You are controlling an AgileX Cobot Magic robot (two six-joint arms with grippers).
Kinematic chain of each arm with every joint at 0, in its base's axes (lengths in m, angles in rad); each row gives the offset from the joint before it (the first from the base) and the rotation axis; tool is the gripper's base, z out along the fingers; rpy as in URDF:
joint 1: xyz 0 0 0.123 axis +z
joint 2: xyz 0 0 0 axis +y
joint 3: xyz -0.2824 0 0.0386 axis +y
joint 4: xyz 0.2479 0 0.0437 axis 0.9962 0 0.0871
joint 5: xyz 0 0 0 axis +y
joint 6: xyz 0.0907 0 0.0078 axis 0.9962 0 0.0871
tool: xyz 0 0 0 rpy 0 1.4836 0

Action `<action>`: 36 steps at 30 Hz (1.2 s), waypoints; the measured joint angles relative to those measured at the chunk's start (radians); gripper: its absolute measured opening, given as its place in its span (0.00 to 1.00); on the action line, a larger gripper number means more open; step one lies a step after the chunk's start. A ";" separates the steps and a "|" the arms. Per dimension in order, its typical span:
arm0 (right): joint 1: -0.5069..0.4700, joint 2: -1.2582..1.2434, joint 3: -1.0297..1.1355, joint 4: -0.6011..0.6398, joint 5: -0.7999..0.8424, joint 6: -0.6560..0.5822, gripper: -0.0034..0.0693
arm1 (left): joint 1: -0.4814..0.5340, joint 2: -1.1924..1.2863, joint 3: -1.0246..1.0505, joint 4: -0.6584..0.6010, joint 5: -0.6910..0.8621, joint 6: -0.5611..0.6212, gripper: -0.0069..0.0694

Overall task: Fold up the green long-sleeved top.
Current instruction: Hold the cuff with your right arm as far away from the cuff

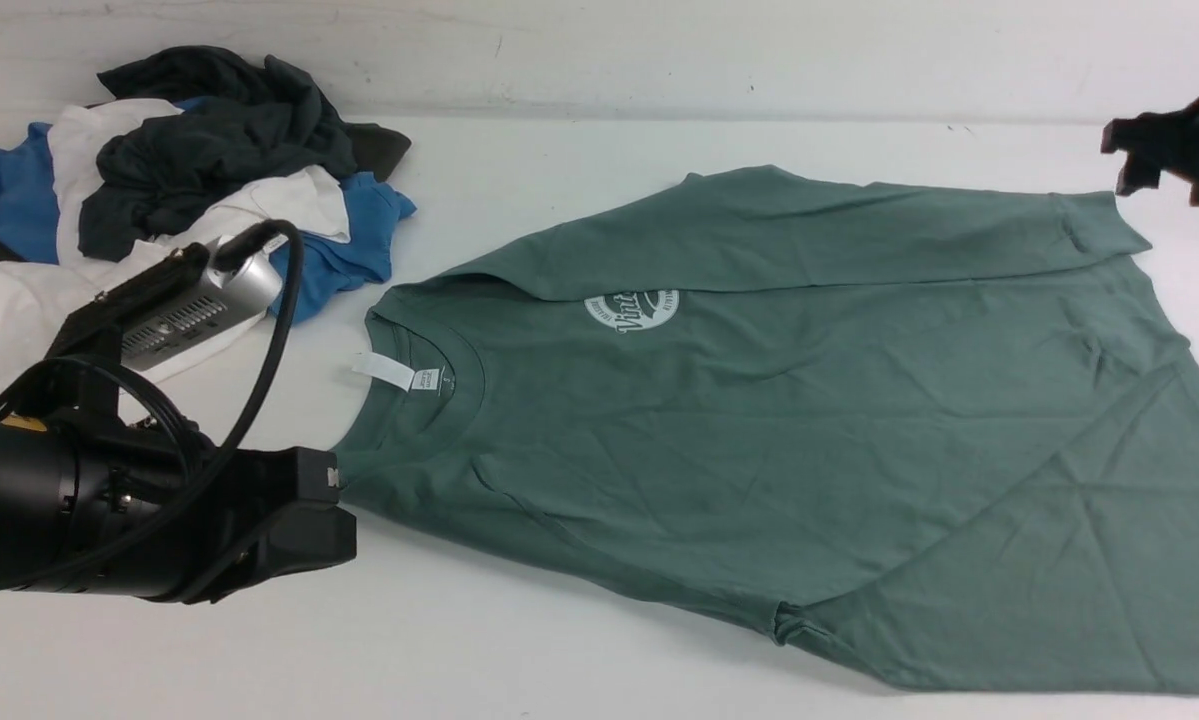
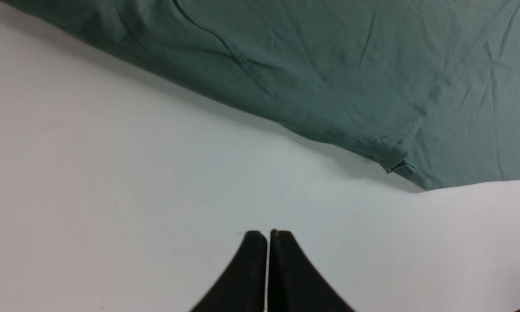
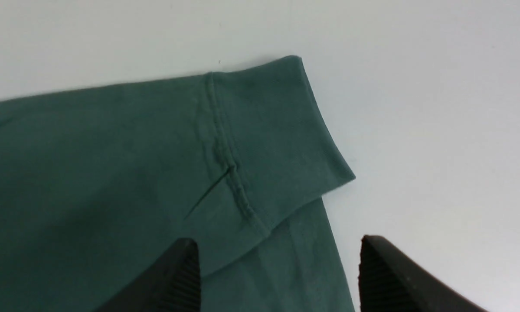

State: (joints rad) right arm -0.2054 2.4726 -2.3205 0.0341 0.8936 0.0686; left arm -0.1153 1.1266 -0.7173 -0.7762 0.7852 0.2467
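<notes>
Sage-green long-sleeved top point(image 1: 809, 440) lies flat, one sleeve folded across.

Bright, even light casts a soft shadow under the green top point(image 2: 329, 65), and the right fingers point(image 1: 1137, 150) look blurred.

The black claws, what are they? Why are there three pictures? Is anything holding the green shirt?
They are the grippers of a robot with two arms. One picture looks forward from between the arms; the other two come from cameras on the wrists. On the white table lies a green top, one sleeve folded across it, with a pile of other clothes at the far left. The left gripper is shut over bare table. The right gripper is open near the cuff. Neither holds anything.
</notes>
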 joint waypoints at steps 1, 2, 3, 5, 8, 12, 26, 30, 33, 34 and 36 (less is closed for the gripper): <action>-0.002 0.009 -0.015 0.002 0.000 0.000 0.68 | 0.000 0.000 0.000 0.000 0.000 0.000 0.09; -0.012 0.075 -0.061 0.014 -0.007 0.000 0.68 | 0.000 0.000 0.000 0.001 0.000 0.001 0.09; -0.015 0.083 -0.068 0.017 -0.010 0.000 0.68 | 0.000 0.000 0.000 0.001 0.000 0.001 0.09; -0.029 0.153 -0.126 0.032 -0.026 0.001 0.68 | 0.000 0.000 0.000 0.003 0.000 0.003 0.09; -0.050 0.229 -0.191 0.083 -0.053 0.001 0.68 | 0.000 0.000 0.000 0.003 0.000 0.010 0.09; -0.056 0.253 -0.213 0.152 -0.098 -0.014 0.67 | 0.000 0.000 0.000 0.003 -0.006 0.010 0.09; -0.061 0.272 -0.246 0.240 -0.113 -0.079 0.11 | 0.000 0.000 0.000 0.002 -0.040 0.011 0.09; -0.056 0.262 -0.328 0.199 -0.031 -0.090 0.09 | 0.000 0.000 0.000 0.002 -0.051 0.012 0.09; -0.053 0.227 -0.371 0.183 0.041 -0.074 0.09 | 0.000 0.000 0.000 0.002 -0.055 0.012 0.09; -0.051 0.196 -0.385 0.159 0.077 -0.053 0.09 | 0.000 0.000 0.000 0.002 -0.068 0.012 0.09; -0.046 0.151 -0.388 0.107 0.113 -0.019 0.09 | 0.000 0.002 0.000 0.002 -0.080 0.012 0.09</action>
State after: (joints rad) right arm -0.2517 2.6236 -2.7086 0.1415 1.0065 0.0501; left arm -0.1153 1.1286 -0.7173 -0.7742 0.7049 0.2583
